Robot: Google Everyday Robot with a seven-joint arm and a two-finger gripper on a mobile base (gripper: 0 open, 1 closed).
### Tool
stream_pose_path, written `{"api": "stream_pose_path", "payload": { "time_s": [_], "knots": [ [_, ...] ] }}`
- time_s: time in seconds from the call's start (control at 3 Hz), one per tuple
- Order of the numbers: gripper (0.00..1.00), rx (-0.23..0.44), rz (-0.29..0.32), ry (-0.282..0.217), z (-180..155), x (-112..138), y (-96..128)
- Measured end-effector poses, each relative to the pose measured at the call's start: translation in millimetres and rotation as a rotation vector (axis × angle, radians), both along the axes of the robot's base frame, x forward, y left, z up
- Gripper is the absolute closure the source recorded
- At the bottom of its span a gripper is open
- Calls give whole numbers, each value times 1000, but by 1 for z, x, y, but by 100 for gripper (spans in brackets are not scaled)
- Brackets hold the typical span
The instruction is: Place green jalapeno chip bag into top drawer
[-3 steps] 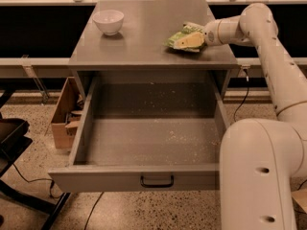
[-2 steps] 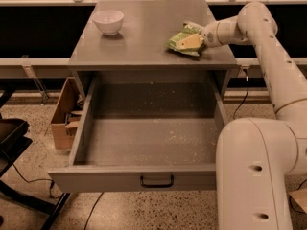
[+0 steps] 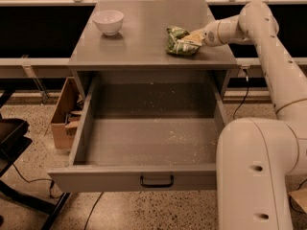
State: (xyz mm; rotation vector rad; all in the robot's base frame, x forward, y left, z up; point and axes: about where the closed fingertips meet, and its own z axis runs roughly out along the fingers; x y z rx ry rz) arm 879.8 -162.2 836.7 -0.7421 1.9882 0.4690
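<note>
The green jalapeno chip bag (image 3: 180, 41) lies on the right part of the grey cabinet top (image 3: 139, 47), crinkly with pale ends. My gripper (image 3: 194, 38) is at the bag's right end, touching it, its white arm reaching in from the right. The top drawer (image 3: 148, 143) is pulled fully out below the cabinet top, with a crumb-speckled floor and a small black handle (image 3: 157, 181) on its front panel. The drawer holds nothing but crumbs.
A white bowl (image 3: 108, 21) stands at the back left of the cabinet top. A cardboard box (image 3: 64, 116) sits on the floor left of the drawer. My white base (image 3: 254, 176) stands at the drawer's right front corner. A black stand (image 3: 14, 143) is at far left.
The view has not shifted. The bag and my gripper stay at the same spot on the cabinet top.
</note>
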Motion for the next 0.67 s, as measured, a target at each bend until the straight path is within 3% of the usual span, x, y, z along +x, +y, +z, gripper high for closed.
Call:
{"api": "stream_pose_path", "payload": {
  "time_s": [0.33, 0.67],
  "knots": [
    [100, 0, 0, 0, 0, 0, 0],
    [100, 0, 0, 0, 2, 0, 0]
  ]
}}
